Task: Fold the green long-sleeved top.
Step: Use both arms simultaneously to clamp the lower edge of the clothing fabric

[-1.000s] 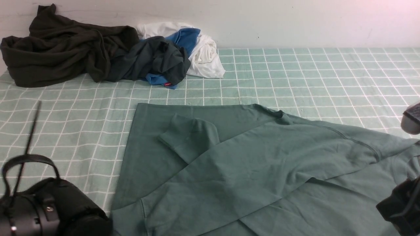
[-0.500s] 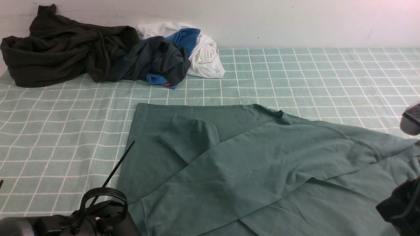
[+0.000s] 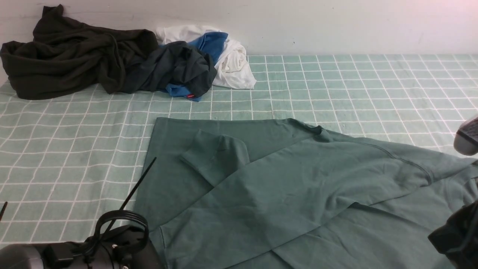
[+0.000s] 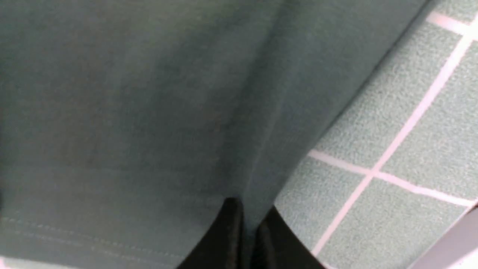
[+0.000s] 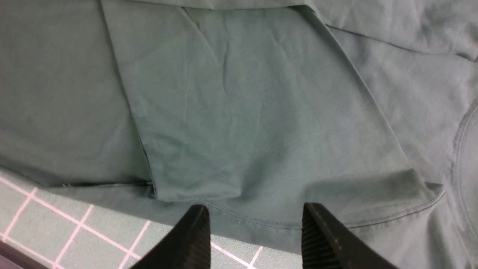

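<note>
Looks like a green top spread all over the near part of the checked cloth, creased and partly doubled over, lol. See left gripper clamped on a fold of it at the cloth's near left, right gripper with jaws apart above the cloth's near right. Also spot a clothes heap at the cloth's far left

The kind of place is hard to pin down; a robot workspace is as much as shows. A surface under a green-and-white checked tablecloth meets a plain, pale wall bearing small marks. Rumpled dark and white garments lie on the tablecloth, near the wall.
</note>
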You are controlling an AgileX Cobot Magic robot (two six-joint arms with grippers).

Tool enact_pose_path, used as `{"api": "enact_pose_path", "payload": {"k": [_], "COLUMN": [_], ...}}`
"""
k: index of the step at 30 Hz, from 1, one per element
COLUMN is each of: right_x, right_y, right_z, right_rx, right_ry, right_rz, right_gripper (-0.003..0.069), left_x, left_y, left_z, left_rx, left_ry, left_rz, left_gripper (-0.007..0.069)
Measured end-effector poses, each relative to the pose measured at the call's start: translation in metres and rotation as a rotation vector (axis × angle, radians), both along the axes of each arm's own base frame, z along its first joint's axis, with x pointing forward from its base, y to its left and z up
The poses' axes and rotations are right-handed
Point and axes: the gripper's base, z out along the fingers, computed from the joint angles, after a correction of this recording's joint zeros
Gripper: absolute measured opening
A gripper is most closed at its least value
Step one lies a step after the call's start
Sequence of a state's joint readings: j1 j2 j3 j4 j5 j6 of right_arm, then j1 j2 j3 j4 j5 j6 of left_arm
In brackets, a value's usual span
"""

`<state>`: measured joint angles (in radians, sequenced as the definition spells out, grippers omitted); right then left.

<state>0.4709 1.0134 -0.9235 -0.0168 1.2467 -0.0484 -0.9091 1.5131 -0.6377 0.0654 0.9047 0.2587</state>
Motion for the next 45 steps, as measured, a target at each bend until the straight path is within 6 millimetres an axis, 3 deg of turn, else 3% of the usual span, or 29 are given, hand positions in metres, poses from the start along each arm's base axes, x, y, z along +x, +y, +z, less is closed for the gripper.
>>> {"api": "enact_pose_path", "payload": {"k": [3,6,10,11,17,24,35,39,42,45], "right_x": [-0.001,-0.002,-0.004,-0.006,-0.01,-0.004,0.013,0.014,0.014,0.014], "right_y": [0.001,0.004,0.008,0.009,0.004,-0.003,-0.002,-0.002,-0.002,-0.002], "right_z": [0.0,-0.004,-0.023,-0.039,-0.1,-0.14,-0.165,-0.167,-0.167,-0.167], "right_rx": [-0.004,-0.034,-0.066,-0.092,-0.203,-0.328,-0.436,-0.438,-0.443,-0.446], "right_ry": [-0.001,0.0,0.056,0.109,0.218,0.208,0.225,0.233,0.231,0.225], "right_rz": [0.047,0.207,0.36,0.427,0.648,0.731,0.816,0.818,0.824,0.827], "right_gripper": [0.0323,0.0325,0.0337,0.0346,0.0376,0.0379,0.037,0.0306,0.0207,0.0046], "left_x": [0.0,-0.004,-0.004,-0.003,0.003,0.005,0.006,0.006,0.006,0.006], "left_y": [0.001,0.009,0.022,0.027,0.032,0.03,0.029,0.029,0.029,0.03], "left_z": [0.01,0.03,0.043,0.046,0.047,0.046,0.046,0.046,0.046,0.046], "left_rx": [-0.001,-0.016,-0.011,-0.008,-0.02,-0.046,-0.056,-0.056,-0.056,-0.052], "left_ry": [-0.009,-0.034,-0.038,-0.039,-0.048,-0.067,-0.074,-0.074,-0.074,-0.079], "left_rz": [0.002,0.01,0.044,0.063,0.105,0.105,0.104,0.103,0.102,0.097], "left_gripper": [0.0006,0.0006,0.0006,0.0006,0.0006,0.0006,0.0006,0.0006,0.0006,0.0006]}}
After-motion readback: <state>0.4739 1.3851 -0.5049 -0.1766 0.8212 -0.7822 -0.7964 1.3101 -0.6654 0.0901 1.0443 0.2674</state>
